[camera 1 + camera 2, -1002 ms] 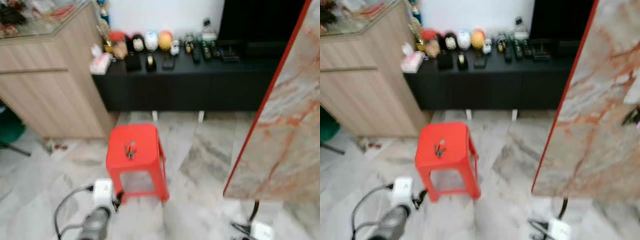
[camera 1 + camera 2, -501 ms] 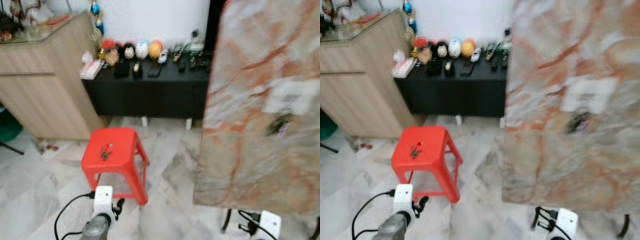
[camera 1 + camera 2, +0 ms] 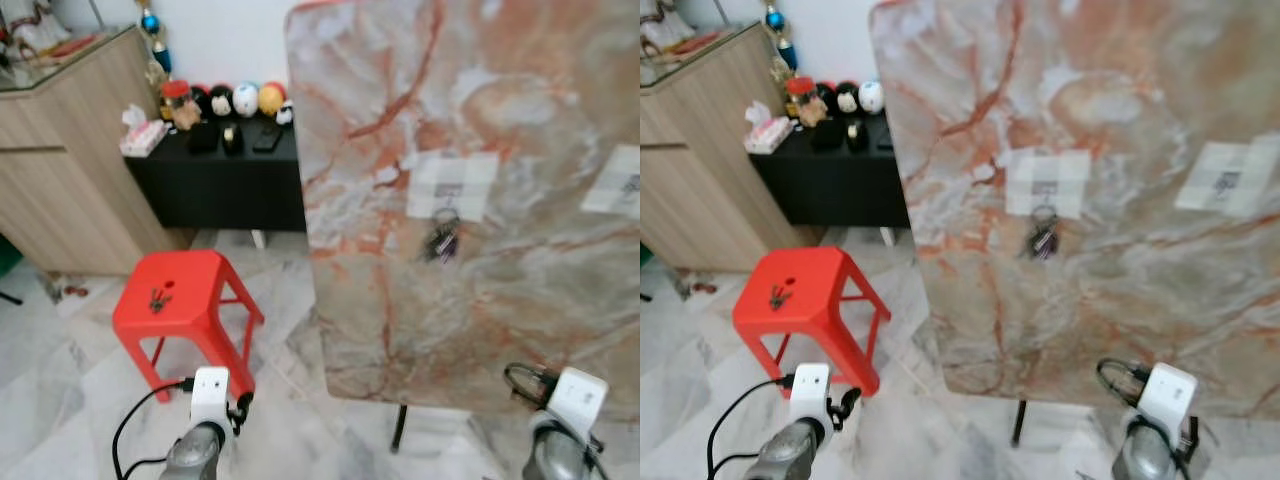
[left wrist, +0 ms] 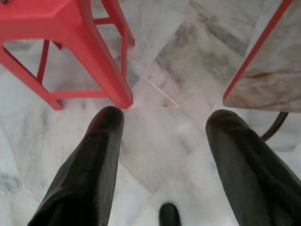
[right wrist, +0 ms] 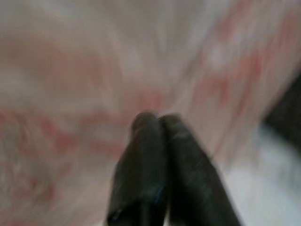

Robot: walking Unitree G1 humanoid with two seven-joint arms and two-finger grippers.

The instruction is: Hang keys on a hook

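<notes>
A bunch of keys (image 3: pixel 441 240) hangs from a hook (image 3: pixel 444 211) on a white patch on the upright marbled board (image 3: pixel 480 120). A second small bunch of keys (image 3: pixel 157 299) lies on top of the red stool (image 3: pixel 180 310). My left gripper (image 4: pixel 162 122) hangs low over the floor, open, with nothing between its fingers (image 4: pixel 101 141); the stool's leg is just ahead of it. My right gripper (image 5: pixel 157 120) is shut with nothing in it, close to the marbled board. Both wrists (image 3: pixel 205 395) sit low in the eye views.
A second white patch (image 3: pixel 620 180) is on the board's right side. The board stands on a thin black leg (image 3: pixel 399 428). A black low cabinet (image 3: pixel 220 185) with small ornaments lines the wall, beside a wooden cabinet (image 3: pixel 60 170). Marble floor (image 3: pixel 60 400) lies open at the left.
The whole view has swung to the right: the stool and cabinets slid left and the marbled board with its hanging keys came to the middle. The right wrist has come further into view.
</notes>
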